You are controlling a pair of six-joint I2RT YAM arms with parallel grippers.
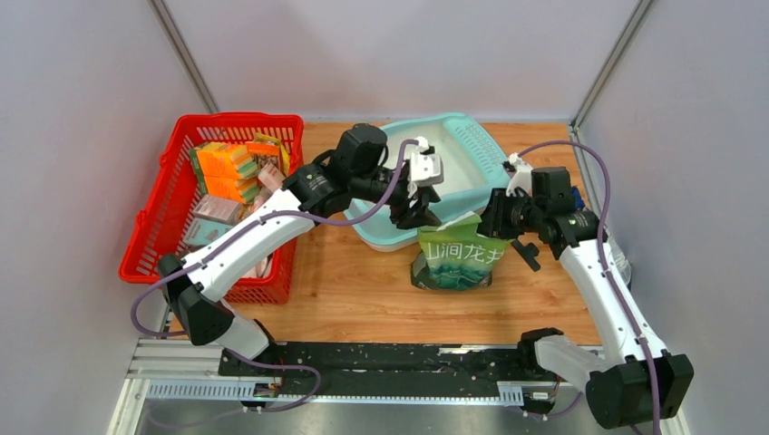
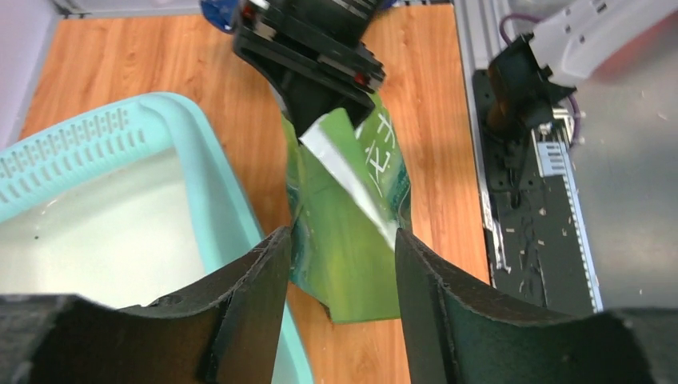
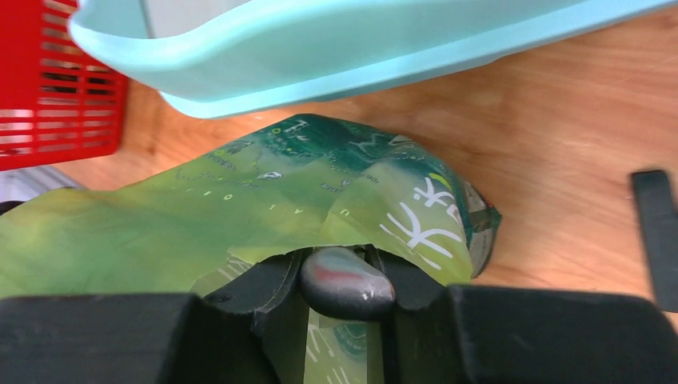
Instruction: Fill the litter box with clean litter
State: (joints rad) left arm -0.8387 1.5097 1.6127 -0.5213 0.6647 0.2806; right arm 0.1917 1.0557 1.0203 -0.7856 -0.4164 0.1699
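The light-teal litter box [image 1: 464, 128] lies at the back middle of the table, its whitish inside [image 2: 96, 240] bare. Just in front of it stands a green printed bag [image 1: 456, 260], torn open at the top. My left gripper [image 1: 420, 214] hangs open over the bag's left top corner, and the green flap [image 2: 352, 240] sits loose between its fingers. My right gripper [image 1: 495, 217] is at the bag's right top corner, shut on the bag's top edge. The clean litter is hidden.
A red mesh basket [image 1: 154, 222] of sponges and small boxes stands at the left, close to the litter box [image 3: 360, 56]. A black strip [image 1: 526, 254] lies on the wood right of the bag. The black rail [image 2: 544, 232] runs along the near edge.
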